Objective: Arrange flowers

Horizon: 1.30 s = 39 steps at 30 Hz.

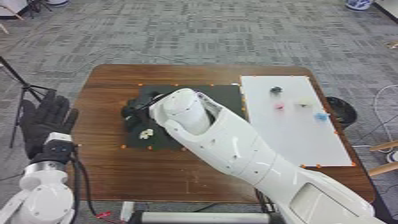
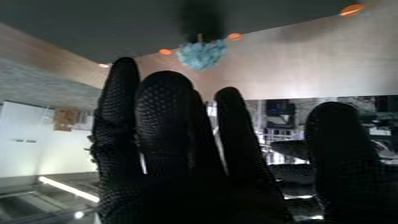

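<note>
Go Softly

The right hand (image 2: pixel 169 130) and left hand (image 1: pixel 46 120) were open; a fluffy pale-blue flower (image 2: pixel 201 55) was near the flat dark mat (image 2: pixel 98 25). Grasping it well (it looked easily crushed) likely meant pinching lightly.

On my head view, the right arm (image 1: pixel 249 155) is a thick, glossy white shell of rounded segments, dotted with small dark screw points, with thin dark seams and a long panel outlined near the base. My left arm (image 1: pixel 46 200) is white and rounded too, with a silvery-grey band (image 1: pixel 44 166) below a black wrist mount (image 1: pixel 57 150) and a loose black cable (image 1: pixel 83 182) alongside. I see black fabric gloves on the left hand (image 1: pixel 44 120) and right hand (image 1: pixel 136 114); up close in the wrist view, the right glove has a dotted mesh weave and rounded fingertips (image 2: pixel 166 82).
</note>
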Tool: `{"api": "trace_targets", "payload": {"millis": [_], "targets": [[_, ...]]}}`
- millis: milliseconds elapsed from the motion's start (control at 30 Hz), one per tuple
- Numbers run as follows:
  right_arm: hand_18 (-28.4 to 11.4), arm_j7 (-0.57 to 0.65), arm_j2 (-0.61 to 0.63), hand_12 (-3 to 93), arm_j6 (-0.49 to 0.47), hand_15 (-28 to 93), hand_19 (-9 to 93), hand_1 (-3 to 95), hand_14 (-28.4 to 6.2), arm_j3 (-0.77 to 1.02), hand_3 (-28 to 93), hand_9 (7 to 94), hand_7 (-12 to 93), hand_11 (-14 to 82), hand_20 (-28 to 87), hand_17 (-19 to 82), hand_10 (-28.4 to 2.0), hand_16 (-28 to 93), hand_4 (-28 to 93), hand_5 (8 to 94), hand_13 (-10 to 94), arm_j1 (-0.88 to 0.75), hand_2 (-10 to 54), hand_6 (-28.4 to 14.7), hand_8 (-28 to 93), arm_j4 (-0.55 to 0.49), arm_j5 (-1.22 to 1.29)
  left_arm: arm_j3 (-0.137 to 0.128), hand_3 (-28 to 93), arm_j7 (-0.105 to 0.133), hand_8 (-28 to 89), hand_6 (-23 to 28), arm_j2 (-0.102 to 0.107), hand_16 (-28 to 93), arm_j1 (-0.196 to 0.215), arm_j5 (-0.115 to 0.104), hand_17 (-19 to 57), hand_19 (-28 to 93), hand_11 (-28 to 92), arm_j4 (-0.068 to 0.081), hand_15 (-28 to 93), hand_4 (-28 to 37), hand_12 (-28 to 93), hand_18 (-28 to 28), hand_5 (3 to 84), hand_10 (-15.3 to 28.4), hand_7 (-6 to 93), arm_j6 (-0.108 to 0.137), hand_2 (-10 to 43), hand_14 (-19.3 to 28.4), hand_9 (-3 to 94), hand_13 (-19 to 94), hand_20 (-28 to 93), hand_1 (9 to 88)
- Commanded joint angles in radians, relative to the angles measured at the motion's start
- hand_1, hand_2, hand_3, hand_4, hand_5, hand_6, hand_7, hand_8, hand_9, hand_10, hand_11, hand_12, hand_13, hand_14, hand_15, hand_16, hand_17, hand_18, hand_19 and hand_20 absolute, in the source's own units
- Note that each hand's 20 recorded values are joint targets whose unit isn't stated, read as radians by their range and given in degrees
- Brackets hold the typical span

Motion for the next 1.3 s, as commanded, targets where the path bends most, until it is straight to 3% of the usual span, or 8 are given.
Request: {"api": "trace_targets", "payload": {"millis": [33,133,467,600,633,800,1033,1300], "targets": [[-24.0,0.056,0.014,6.5,0.029,84,73,6.7,-16.9,-0.027,79,29.7,8,12.4,35,22,-12.5,28,-22,32.9,54,-0.003,20.0,-4.6,-9,0.001,0.041,0.002,52,-0.024,-9,6.4,-0.012,-4,0.004,0.014,-5.7,20,16,0.013,14,-28.3,6,8.3,35.5,12.0,10.1,-0.035,22.2,7.8,23.7,16,11,26.7],[-23.9,0.072,0.015,6.8,0.023,84,73,6.8,-16.5,-0.031,79,30.9,8,12.9,35,22,-12.0,28,-22,33.4,54,-0.002,20.4,-4.9,-9,0.012,0.035,-0.004,52,-0.05,-9,6.4,-0.02,-4,-0.003,0.016,-5.7,20,16,0.015,13,-28.3,6,8.3,35.5,12.0,10.2,-0.025,22.3,7.8,23.7,16,11,26.8],[-24.4,0.199,0.04,11.0,0.078,82,74,9.5,-16.2,-0.066,79,47.2,11,14.5,35,24,-13.8,26,-22,45.6,56,0.011,21.3,-5.3,-10,-0.005,0.064,-0.029,53,-0.042,-9,6.6,-0.026,-4,0.042,0.011,-5.8,20,16,-0.001,14,-28.3,6,8.3,35.4,12.1,9.9,-0.026,22.3,7.9,23.5,16,11,26.5],[-24.4,0.187,0.037,12.3,0.139,82,74,11.2,-16.0,-0.025,80,50.1,12,15.0,35,25,-14.8,26,-21,49.5,58,-0.018,21.1,-5.2,-10,-0.017,0.048,-0.031,54,-0.092,-9,6.6,-0.019,-4,0.017,0.004,-5.8,20,16,0.026,14,-28.3,6,8.3,35.3,12.1,9.8,-0.004,22.2,7.9,23.4,16,10,25.8],[-24.5,0.203,0.044,12.5,0.153,81,75,11.5,-16.0,-0.036,80,50.3,12,15.0,35,25,-14.8,26,-21,49.8,58,-0.011,21.1,-5.2,-10,-0.028,0.062,-0.029,53,-0.071,-9,6.6,-0.009,-4,0.017,-0.022,-5.7,20,16,0.026,14,-28.3,6,8.2,35.2,12.1,9.7,-0.008,22.2,7.9,23.3,16,10,26.2],[-25.0,0.184,0.062,13.6,0.244,81,76,13.5,-15.7,-0.051,80,52.5,13,15.0,34,27,-15.6,27,-20,52.6,60,-0.009,20.0,-4.9,-10,-0.053,0.12,-0.017,52,-0.045,-9,6.6,0.001,-4,0.007,-0.029,-5.8,20,16,0.019,13,-28.3,6,8.2,34.9,12.0,9.6,-0.025,22.1,8.0,22.9,15,10,27.1],[-23.9,0.108,0.035,7.8,0.097,83,74,12.4,-16.2,-0.015,82,33.4,8,12.8,33,24,-12.6,28,-20,36.4,56,-0.007,20.5,-5.9,-10,-0.022,0.098,0.017,52,-0.058,-9,6.7,-0.005,-4,-0.029,-0.021,-5.8,20,16,0.033,14,-28.3,6,8.2,35.0,12.0,10.0,-0.03,22.1,8.0,23.0,15,11,26.6],[-24.0,0.057,0.002,5.6,0.047,83,74,11.0,-16.6,0.025,81,30.2,8,14.3,33,23,-10.9,28,-20,32.6,54,-0.026,22.1,-5.0,-10,0.038,0.015,0.038,52,-0.079,-9,6.8,-0.022,-5,-0.085,-0.004,-5.9,21,17,0.06,14,-28.3,6,8.3,35.2,12.1,10.3,-0.019,22.0,7.9,23.2,15,10,26.8]]}}
